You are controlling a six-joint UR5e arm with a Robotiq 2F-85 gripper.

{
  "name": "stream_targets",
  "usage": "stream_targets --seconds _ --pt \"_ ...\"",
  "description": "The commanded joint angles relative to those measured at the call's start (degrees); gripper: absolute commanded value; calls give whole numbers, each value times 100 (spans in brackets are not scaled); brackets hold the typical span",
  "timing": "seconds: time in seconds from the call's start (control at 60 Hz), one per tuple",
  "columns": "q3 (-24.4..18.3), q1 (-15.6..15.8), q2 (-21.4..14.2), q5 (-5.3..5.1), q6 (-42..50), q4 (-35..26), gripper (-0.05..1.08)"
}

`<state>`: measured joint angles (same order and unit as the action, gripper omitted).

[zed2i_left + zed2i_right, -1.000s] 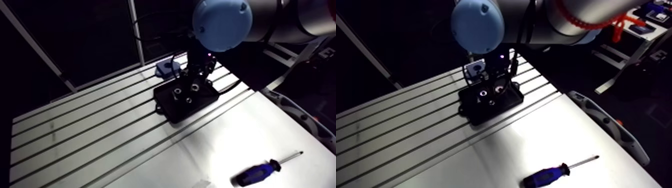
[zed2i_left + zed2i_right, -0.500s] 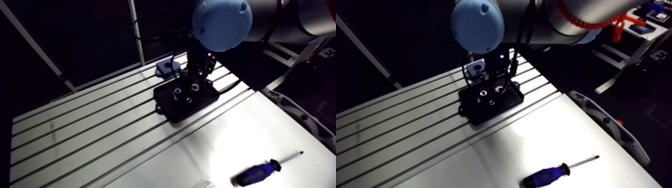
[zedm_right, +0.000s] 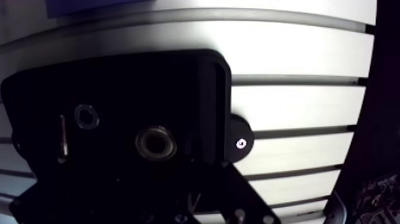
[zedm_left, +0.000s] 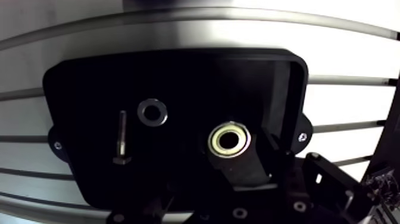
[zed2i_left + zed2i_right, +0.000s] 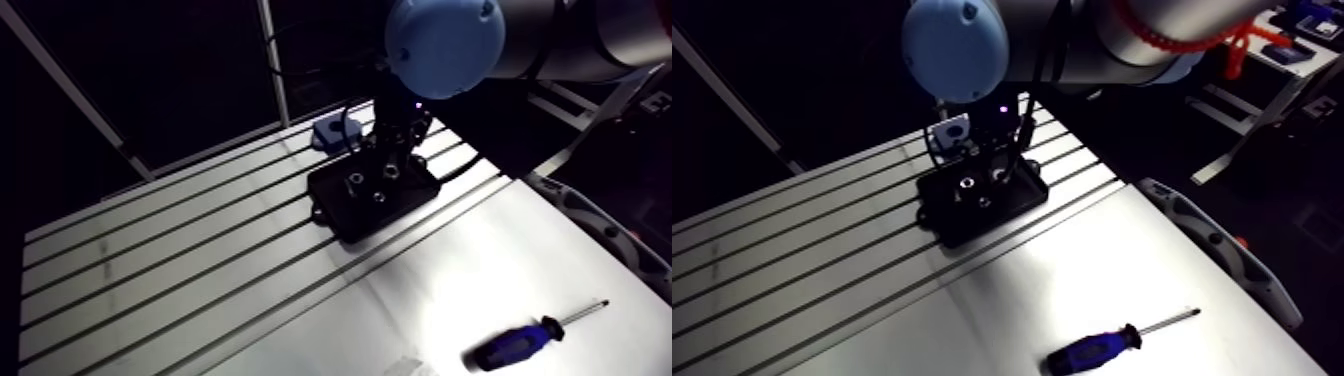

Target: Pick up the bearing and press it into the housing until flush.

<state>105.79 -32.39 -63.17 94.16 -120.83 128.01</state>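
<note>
Cannot tell gripper state, clenched or released; by descending off-centre, may clip the bearing at 12 o'clock and skid it toward the washer at 10 o'clock.

A: Non-task stuff?
B: Blue-handled screwdriver on tabletop, arm view, 5 o'clock from black tray.
A: Inside tray?
B: Washer, bolt just beside it.
</note>
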Motion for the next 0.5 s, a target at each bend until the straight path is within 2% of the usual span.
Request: stream_targets --seconds 0.017,0.5 --pt "-10 4 12 -7 2 1 50" --pt "-10 13 3 2 2 1 54"
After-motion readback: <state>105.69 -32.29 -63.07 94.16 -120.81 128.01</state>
